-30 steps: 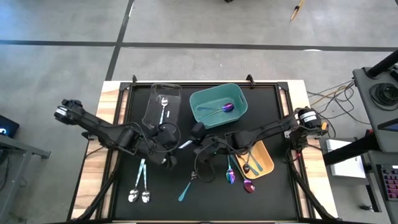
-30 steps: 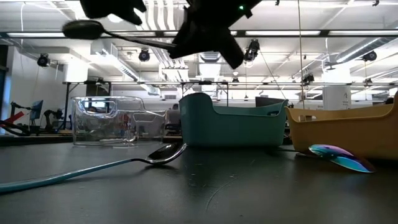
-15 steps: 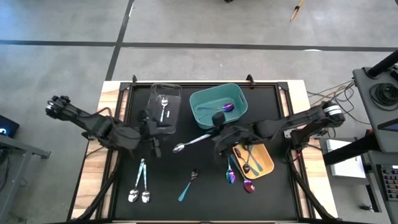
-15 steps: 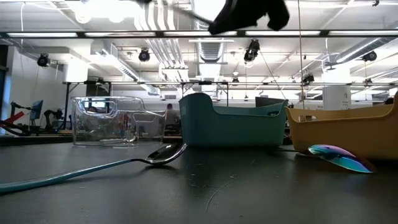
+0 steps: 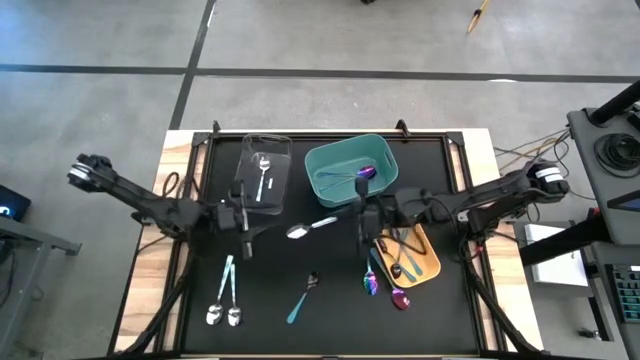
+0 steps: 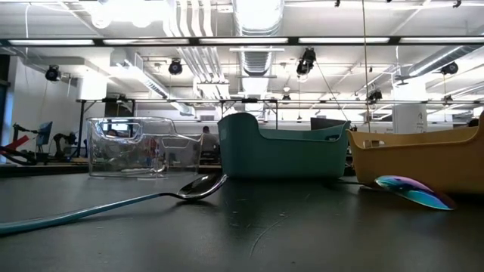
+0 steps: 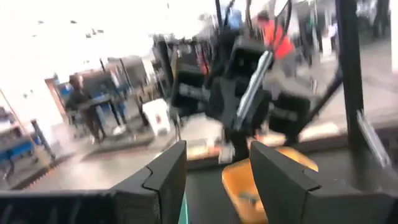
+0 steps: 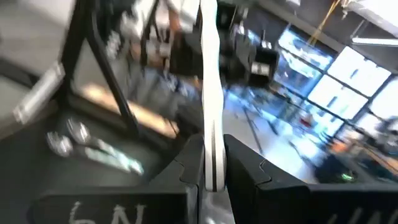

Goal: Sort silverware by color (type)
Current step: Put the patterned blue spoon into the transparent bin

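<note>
A silver spoon (image 5: 312, 226) hangs above the middle of the black mat, with my right gripper (image 5: 358, 214) shut on it; its bowl (image 5: 297, 231) points toward the table's left. My left gripper (image 5: 246, 222) stands open left of the bowl, apart from it, with nothing between its fingers (image 7: 168, 177). On the mat lie two silver spoons (image 5: 225, 300), a teal-handled spoon (image 5: 303, 295) and purple-blue pieces (image 5: 372, 282). Neither gripper shows in the low view. My right gripper pinches the silver spoon's handle (image 8: 210, 140) between its two fingers, at the end away from the bowl. The fingers lie level and point toward the table's left, along the handle. The spoon sticks out ahead of them, lifted clear of the mat.
A clear bin (image 5: 262, 172) with one silver spoon stands at the far left. Beside it a teal bin (image 5: 350, 168) holds purple-blue pieces. An orange bin (image 5: 412, 256) with dark spoons lies at the right, under my right arm.
The two grippers have drawn apart from the mat's middle: my left toward the table's left edge, my right toward the right edge with the silver spoon. Both have risen out of the low view and tipped up toward level.
</note>
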Controlling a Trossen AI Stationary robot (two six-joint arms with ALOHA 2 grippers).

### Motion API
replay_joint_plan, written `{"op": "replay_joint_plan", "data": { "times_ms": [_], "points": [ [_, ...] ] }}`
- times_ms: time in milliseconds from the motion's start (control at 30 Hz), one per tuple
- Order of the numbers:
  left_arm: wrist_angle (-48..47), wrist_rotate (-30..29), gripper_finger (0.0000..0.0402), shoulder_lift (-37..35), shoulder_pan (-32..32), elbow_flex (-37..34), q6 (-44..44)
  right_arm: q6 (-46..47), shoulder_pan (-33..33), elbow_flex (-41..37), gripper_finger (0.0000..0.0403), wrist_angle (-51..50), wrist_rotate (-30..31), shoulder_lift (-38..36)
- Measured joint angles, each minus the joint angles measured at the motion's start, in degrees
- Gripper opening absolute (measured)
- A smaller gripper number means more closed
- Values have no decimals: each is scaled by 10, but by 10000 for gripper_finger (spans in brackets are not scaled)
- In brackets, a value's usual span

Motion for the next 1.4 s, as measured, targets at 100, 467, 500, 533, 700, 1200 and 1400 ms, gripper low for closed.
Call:
{"op": "replay_joint_plan", "data": {
  "times_ms": [100,467,500,533,700,1200,1400],
  "points": [
    [93,49,159,17,11,-28,12,41,-7,0,32,62,-35,16],
    [306,140,159,155,51,-5,32,130,-8,25,32,163,-52,70],
    [314,140,159,166,53,4,34,132,-8,25,32,161,-52,70],
    [317,141,159,174,54,9,35,132,-8,26,32,161,-53,71],
    [320,140,159,213,59,54,38,137,-8,27,32,160,-52,75],
    [254,140,145,233,60,130,61,137,-8,25,32,158,-51,78],
    [240,140,94,243,60,144,63,137,-8,25,32,158,-51,78]
  ]
}}
